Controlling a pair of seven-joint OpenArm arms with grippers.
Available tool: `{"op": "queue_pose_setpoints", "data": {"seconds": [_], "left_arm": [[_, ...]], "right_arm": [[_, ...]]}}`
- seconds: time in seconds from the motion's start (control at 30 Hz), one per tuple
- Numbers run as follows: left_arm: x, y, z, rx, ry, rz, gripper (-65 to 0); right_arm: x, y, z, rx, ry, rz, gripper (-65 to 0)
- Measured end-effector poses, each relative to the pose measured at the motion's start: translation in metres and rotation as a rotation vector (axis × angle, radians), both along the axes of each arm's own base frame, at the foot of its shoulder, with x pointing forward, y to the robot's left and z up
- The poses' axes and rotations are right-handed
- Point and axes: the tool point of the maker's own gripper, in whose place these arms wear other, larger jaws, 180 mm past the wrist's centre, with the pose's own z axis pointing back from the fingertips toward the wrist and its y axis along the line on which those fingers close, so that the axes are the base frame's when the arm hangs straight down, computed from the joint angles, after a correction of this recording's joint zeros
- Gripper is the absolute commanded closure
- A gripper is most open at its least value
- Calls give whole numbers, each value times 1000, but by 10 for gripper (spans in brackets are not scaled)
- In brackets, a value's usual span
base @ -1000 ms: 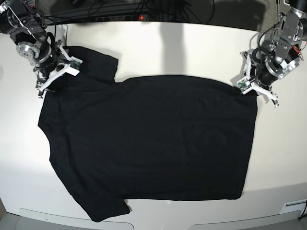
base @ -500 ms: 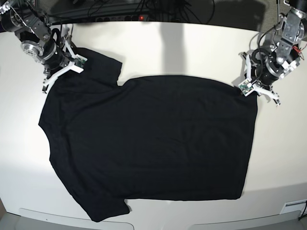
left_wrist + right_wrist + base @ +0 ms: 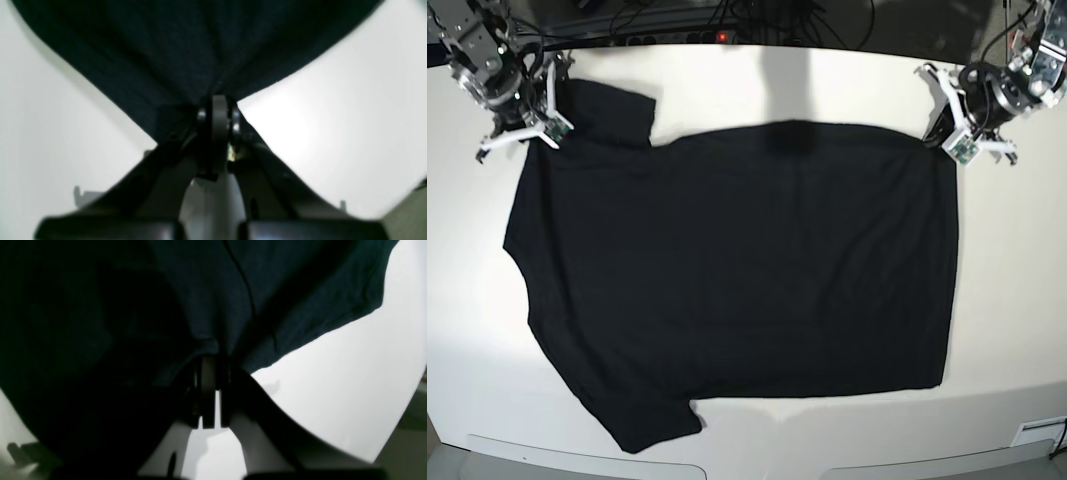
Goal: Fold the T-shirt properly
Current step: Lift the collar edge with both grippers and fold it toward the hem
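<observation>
A black T-shirt (image 3: 737, 280) lies spread plain side up across the pale desk (image 3: 1017, 280), filling the middle of the base view from its upper left to its lower right. At the upper left of that view, the right end effector (image 3: 527, 125) sits on the shirt's far sleeve corner. At the upper right, the left end effector (image 3: 949, 140) sits on the far hem corner. Both wrist views show fingers pressed together with dark cloth (image 3: 186, 50) gathered into the pinch, the fabric (image 3: 233, 306) fanning away from the closed tips in taut creases. The two grips at opposite ends of the same long edge appear meant to hold that edge straight and stretched, so the garment lies flat and square before a fold. The near sleeve at the lower left of the base view lies loose and slightly skewed, judged not yet tidied. No print shows on the upward face.
</observation>
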Motion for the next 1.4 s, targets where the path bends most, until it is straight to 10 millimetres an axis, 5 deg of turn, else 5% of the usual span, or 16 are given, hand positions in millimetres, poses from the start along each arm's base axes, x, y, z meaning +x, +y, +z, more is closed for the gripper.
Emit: {"op": "queue_pose_setpoints", "data": {"seconds": [0.3,0.4,0.87,1.4], "left_arm": [[-30,13,16,-43,-25,176,0],[-33,19,25,-63,-45,196,0],[25,29,57,-96,-220,279,0],[77,40,39,-112,-241,370,0]], "right_arm": [[-69,-6,14,12,49,-91,0],[-75,-1,22,50,18,-132,0],[24,3,71,160,-283,-189,0],[90,14,55,192,-315,-141,0]]}}
